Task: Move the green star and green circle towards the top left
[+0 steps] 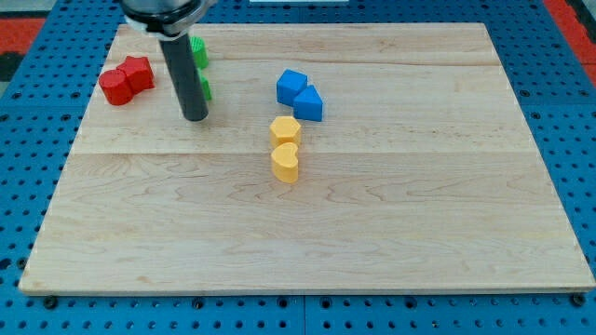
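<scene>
Showing a pale wooden table [372, 233], grained and made of long planks, set on a blue perforated surface [568, 140], the view holds eight small blocks in four colour pairs. Two red blocks lie touching at the far left: one [137, 72] is faceted, the other [117, 87] rounder, though neither shape can be made out with certainty. Two green blocks sit just right of them, both largely hidden by the dark rod: one green block [199, 51] is farther away, the other green block [204, 90] nearer, and which is the star and which the circle cannot be told. Two blue blocks touch near the far centre, a blue cube-like block [291, 86] and a blue peaked block [308, 104]. Two yellow blocks touch just in front of them, a yellow hexagonal block [285, 129] and a yellow heart-shaped block [286, 162]. The rod is smooth, cylindrical and matt black; my tip [194, 117] rests on the table just near and left of the nearer green block, well apart from blue and yellow pairs. No pincer is fitted, so its state cannot be told.
</scene>
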Controlling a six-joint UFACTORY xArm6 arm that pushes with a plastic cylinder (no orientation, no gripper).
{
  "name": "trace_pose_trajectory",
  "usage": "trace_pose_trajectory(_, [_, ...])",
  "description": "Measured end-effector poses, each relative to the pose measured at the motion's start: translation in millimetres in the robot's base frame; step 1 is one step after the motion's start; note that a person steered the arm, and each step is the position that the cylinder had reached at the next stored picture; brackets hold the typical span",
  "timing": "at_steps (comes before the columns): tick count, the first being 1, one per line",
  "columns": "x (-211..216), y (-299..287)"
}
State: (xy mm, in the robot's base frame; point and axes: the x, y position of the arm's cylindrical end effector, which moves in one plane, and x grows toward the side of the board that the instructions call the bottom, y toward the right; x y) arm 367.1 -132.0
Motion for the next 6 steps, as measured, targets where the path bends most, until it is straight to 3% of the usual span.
trace_pose_trajectory(2, [-34.8,-1.2])
trace_pose_trajectory(3, [-11.6,16.1])
trace_pose_trajectory(4, [-5.0,-50.7])
trace_pose_trajectory(6, [-72.1,-25.3])
